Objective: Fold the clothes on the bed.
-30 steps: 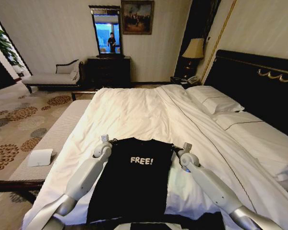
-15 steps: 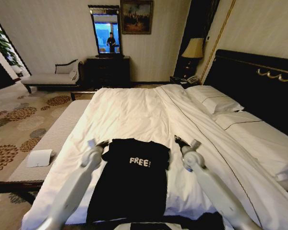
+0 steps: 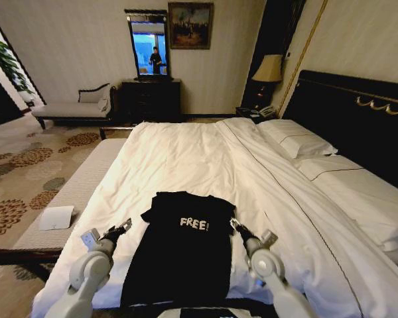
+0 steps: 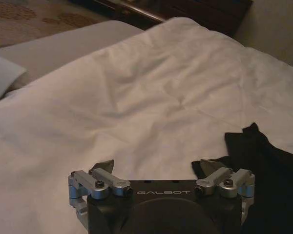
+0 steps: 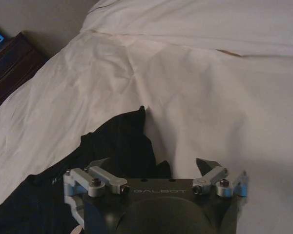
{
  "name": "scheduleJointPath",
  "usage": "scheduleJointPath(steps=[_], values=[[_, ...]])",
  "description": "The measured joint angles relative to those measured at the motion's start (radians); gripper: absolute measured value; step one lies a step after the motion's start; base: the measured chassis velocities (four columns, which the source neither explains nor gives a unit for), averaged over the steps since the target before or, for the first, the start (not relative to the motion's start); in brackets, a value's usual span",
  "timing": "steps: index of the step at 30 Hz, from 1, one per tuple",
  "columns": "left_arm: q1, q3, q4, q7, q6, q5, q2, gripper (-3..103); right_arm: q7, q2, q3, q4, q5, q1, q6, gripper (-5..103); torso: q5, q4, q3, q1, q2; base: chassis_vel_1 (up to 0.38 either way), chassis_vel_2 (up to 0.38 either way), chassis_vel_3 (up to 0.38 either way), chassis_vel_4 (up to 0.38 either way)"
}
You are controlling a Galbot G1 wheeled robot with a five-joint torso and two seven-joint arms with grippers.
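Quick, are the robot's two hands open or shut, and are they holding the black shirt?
Left gripper: jaws open, holding nothing, over the white duvet beside the T-shirt.
Right gripper: jaws open, holding nothing, over the T-shirt's edge.

T-shirt (image 3: 182, 248) on bed (image 3: 186, 159), seemingly flat, between end effectors.

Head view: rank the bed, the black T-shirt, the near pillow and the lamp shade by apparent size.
1. bed
2. black T-shirt
3. near pillow
4. lamp shade, though it stands farthest from the camera, so its true size is unsure.

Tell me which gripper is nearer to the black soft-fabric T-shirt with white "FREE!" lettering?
Right. The right gripper is beside the black T-shirt, at its edge; the left gripper hovers slightly farther off, over white sheet.
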Motion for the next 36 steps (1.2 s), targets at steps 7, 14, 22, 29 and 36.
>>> scheduleJointPath(steps=[7, 14, 22, 29, 36], values=[[0.038, -0.053, -0.056, 0.003, -0.008, 0.005, -0.034, 100, 0.012, 0.048, 0.045, -0.003, 0.120, 0.005, 0.017, 90, -0.0001, -0.0001, 0.000, 0.000, 0.000, 0.000, 0.000, 0.000, 0.000], [0.067, -0.088, -0.119, -0.010, -0.003, -0.006, -0.042, 100, 0.027, 0.092, 0.066, -0.062, 0.201, 0.040, 0.017, 76, 0.0000, 0.0000, 0.000, 0.000, 0.000, 0.000, 0.000, 0.000, 0.000], [0.077, -0.091, -0.122, -0.014, -0.004, -0.005, -0.062, 100, 0.016, 0.119, 0.059, -0.084, 0.183, 0.041, 0.014, 72, -0.0001, 0.0000, 0.000, 0.000, 0.000, 0.000, 0.000, 0.000, 0.000], [0.081, -0.082, -0.117, -0.014, -0.013, 0.009, -0.077, 100, 0.023, 0.119, 0.060, -0.067, 0.161, 0.005, 0.014, 70, -0.0001, -0.0001, 0.000, 0.000, 0.000, 0.000, 0.000, 0.000, 0.000], [0.088, -0.083, -0.121, -0.014, -0.017, 0.010, -0.084, 100, 0.029, 0.118, 0.060, -0.066, 0.153, -0.015, 0.020, 68, 0.0000, -0.0001, 0.000, 0.000, 0.000, 0.000, 0.000, 0.000, 0.000]])
